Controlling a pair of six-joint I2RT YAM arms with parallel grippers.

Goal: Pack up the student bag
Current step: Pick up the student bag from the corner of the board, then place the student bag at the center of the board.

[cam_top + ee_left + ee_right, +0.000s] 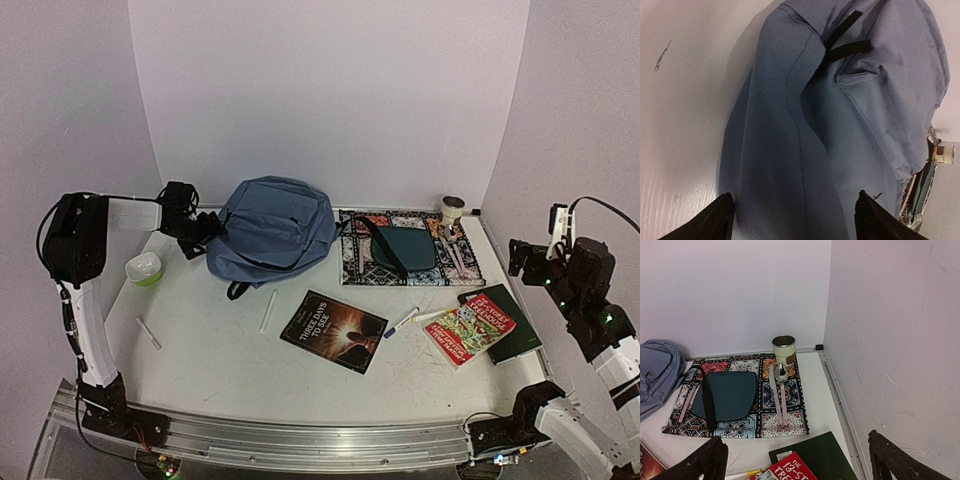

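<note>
The bag (272,228) lies at the far left-centre of the tabletop (215,355), close under the back wall. In the overhead view the left tool (796,217) is set at the bag's 9 o'clock edge and aimed toward 3 o'clock. In its wrist view the fingers are spread wide and released, with blue fabric below and between them and nothing pinched. Contact with the fabric cannot be told. The right tool (799,457) is held well apart at the tabletop's 3 o'clock side, also released and empty, so the left arm is much the nearer.

The bag's long axis is judged to run roughly from 8 to 2 o'clock. Room is closed at 12 o'clock by the wall. At 3 o'clock it is closed by the mat (355,265), which carries the pouch (412,250) and lies just beside the bag. A bowl (145,268) is seen at 7 o'clock of the left tool. Bare tabletop is left at the bag's 6 o'clock, as far as a dark book (333,331).
</note>
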